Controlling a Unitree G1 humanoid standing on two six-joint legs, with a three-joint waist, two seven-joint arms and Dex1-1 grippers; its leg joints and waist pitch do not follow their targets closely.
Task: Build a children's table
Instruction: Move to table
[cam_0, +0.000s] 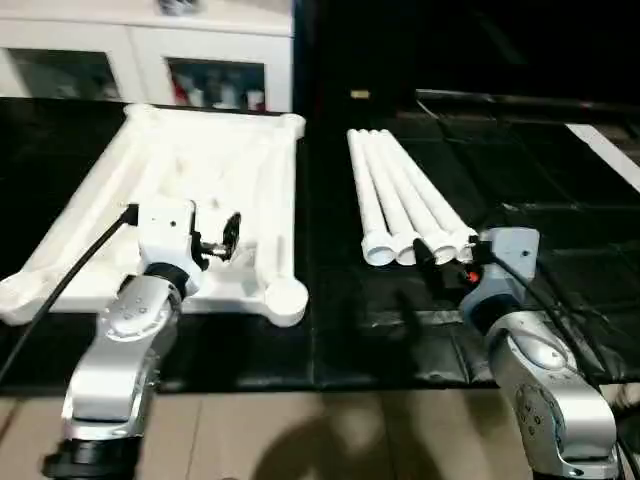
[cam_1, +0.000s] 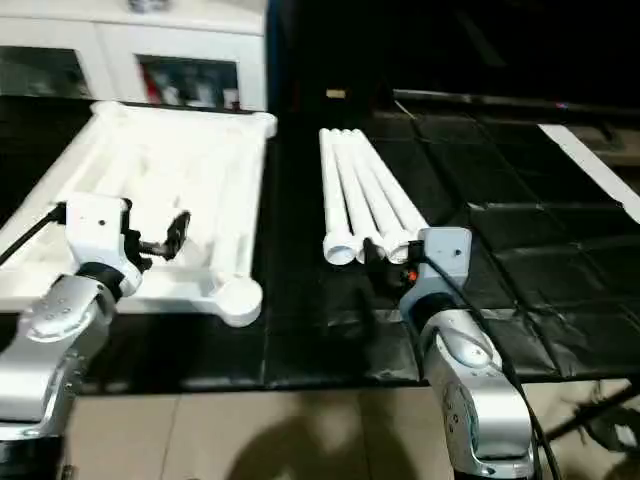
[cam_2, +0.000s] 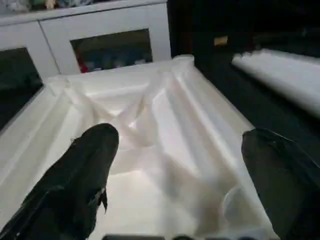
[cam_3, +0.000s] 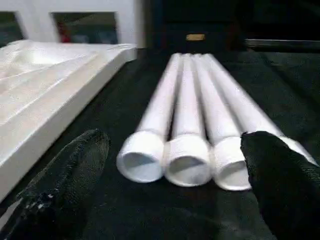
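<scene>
The left gripper (cam_2: 175, 165) hangs spread wide over the upturned tabletop (cam_0: 170, 180), holding nothing. The right gripper (cam_3: 175, 165), equally spread and empty, faces the open ends of four legs (cam_3: 187, 125) lying side by side on black matting (cam_0: 520, 180); its finger seemingly hides the fourth leg's mouth.

Looks like a lab/demo rm: black table covering (cam_0: 500, 180), white glass-door cabinet (cam_0: 150, 60) w/ stuff inside.

Tabletop (cam_0: 180, 190) all white w/ ribbed underside; legs (cam_0: 405, 205) beside it plain white; table covering (cam_0: 330, 300) black; cabinet (cam_0: 150, 50) behind tabletop white, glass doors.
</scene>
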